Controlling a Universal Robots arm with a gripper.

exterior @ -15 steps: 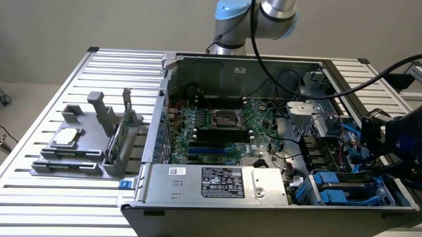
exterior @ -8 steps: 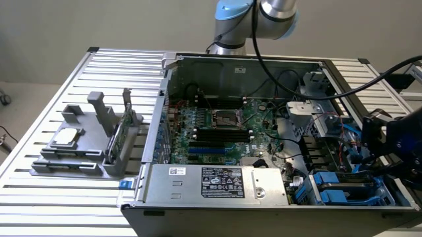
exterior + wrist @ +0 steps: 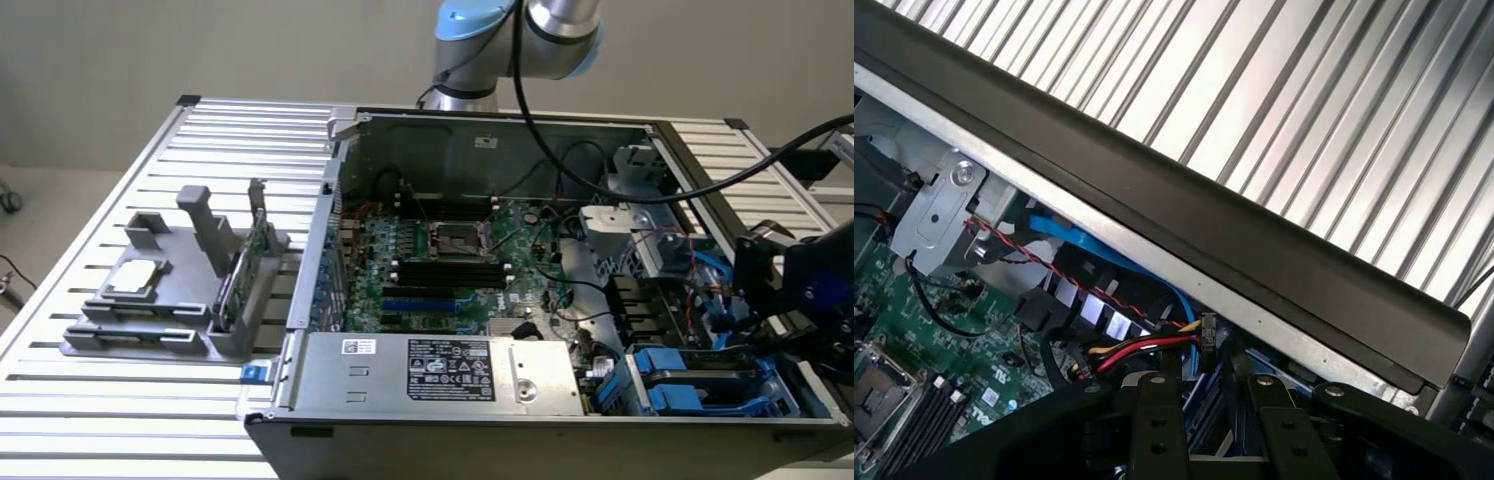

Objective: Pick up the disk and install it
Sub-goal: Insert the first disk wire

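Slatted metal table (image 3: 160, 160) fills the ground, plain wall behind.

Computer case (image 3: 441, 125) lies open on its side, taking up the middle and the exterior view's right of the table. Robot arm (image 3: 534, 30) comes in from the far edge, behind the case, with a black cable trailing from it to the exterior view's right.

Inside the case:
- green main board (image 3: 454, 250) on the floor, middle
- silver power supply box (image 3: 441, 368) along the near wall, white and black label up
- drive bay in the near corner at the exterior view's right

Grey holder (image 3: 160, 300) stands on the table at the exterior view's left, well apart from the case.

Disk (image 3: 694, 385), blue-framed, sits in the near drive bay, just inside the near wall. Gripper (image 3: 1219, 425) hangs right over that bay, close above the disk. It is part open, not clamped on the disk. Cannot tell whether it is clamped on anything else.

Small silver processor chip lies flat on the holder. Green card (image 3: 240, 275) stands on edge in the holder's slot, on the case side.

Wrist view: blue cable (image 3: 1084, 245) and red and yellow wires (image 3: 1139, 348) run along the case wall near the gripper.
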